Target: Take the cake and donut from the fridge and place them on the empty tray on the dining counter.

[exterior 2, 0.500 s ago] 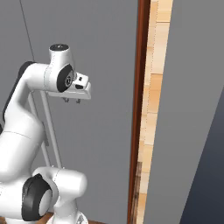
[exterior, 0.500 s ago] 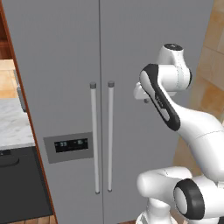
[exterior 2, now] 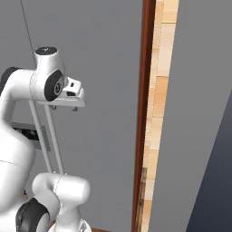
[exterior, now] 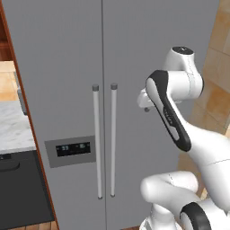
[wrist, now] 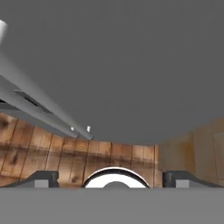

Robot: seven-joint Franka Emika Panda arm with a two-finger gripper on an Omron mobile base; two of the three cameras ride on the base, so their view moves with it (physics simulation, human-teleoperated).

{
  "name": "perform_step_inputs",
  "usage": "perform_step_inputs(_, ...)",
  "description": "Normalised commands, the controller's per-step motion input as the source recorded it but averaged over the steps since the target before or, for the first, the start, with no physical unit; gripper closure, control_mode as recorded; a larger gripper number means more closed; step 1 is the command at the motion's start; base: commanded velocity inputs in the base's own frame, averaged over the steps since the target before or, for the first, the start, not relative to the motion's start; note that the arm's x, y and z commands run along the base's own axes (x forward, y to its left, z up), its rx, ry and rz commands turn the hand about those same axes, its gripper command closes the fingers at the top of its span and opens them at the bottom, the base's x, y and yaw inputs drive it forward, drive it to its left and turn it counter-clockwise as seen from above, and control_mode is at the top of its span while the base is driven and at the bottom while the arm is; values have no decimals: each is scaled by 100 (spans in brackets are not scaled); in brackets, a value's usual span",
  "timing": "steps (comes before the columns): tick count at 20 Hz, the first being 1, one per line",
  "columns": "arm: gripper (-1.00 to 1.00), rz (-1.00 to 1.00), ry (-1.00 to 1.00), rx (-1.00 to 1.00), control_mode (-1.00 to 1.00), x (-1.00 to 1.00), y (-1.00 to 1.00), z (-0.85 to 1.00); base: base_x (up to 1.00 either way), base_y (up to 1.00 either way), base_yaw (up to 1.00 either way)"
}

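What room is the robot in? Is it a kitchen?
Most likely a kitchen. A tall grey two-door fridge with long bar handles and a dispenser panel stands shut ahead, with a marble worktop to its left and a wooden floor below.

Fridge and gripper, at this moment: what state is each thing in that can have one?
fridge: both doors shut, nothing inside visible.
door handles: two upright bars side by side, untouched.
dispenser panel: on the left door, display lit.
gripper: open, empty, in front of the right door, short of the handles.
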Motion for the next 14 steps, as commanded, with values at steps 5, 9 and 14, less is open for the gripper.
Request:
perform_step_inputs(5,-100,0,-15,0,-100,-80,7,0,0,0,0)
perform_step_inputs(9,-100,0,-25,0,-100,-52,3,2,0,0,0)
perform_step_inputs(14,-100,0,-26,1,-100,-50,6,22,0,0,0)
